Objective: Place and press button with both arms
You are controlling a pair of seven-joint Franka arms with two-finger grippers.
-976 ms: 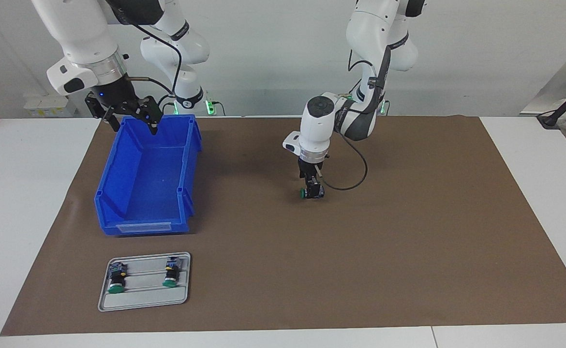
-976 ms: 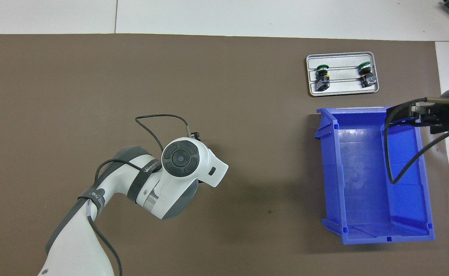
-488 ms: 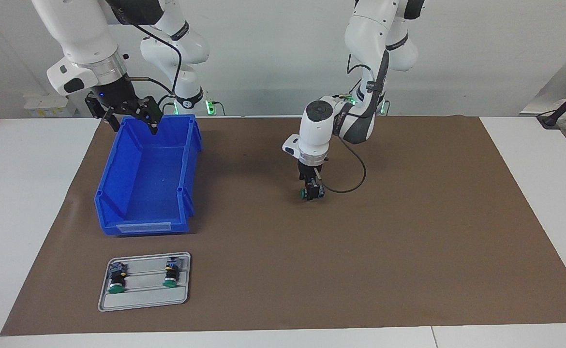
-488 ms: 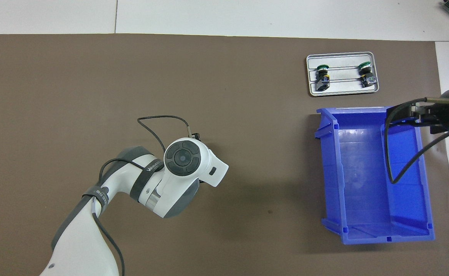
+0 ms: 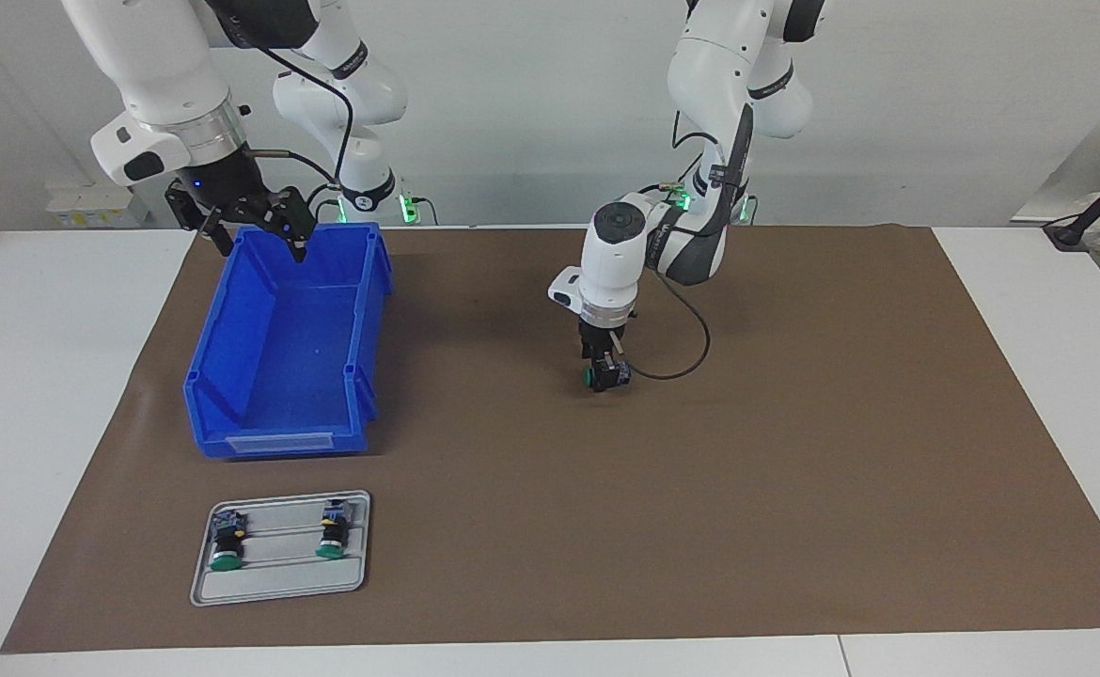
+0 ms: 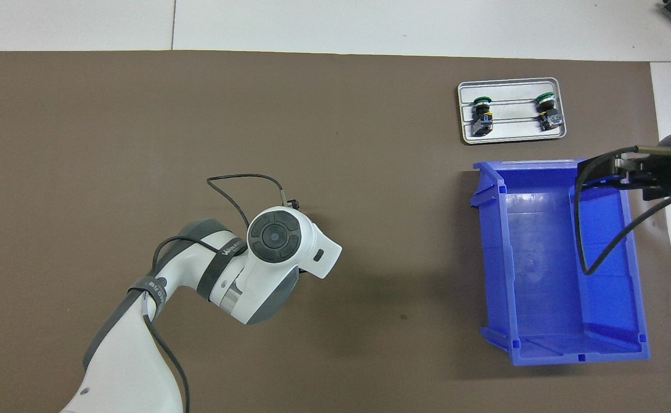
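The left gripper [image 5: 605,369] is low over the brown paper mat [image 5: 794,451], closing around the small green-capped black push-button [image 5: 604,376] at mid-mat, beside the open blue plastic bin [image 5: 287,376]; gripping it squarely before lifting should keep it steady in the grip. The right gripper [image 5: 254,226], fingers spread, waits high over that bin's far end. Farther than the bin, a grey metal tray [image 5: 277,588] holds two like buttons; white table [image 5: 42,376] surrounds the mat.

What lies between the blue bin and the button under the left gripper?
Nothing: in the facing view, only bare brown mat runs from the blue bin to the button at the left gripper.
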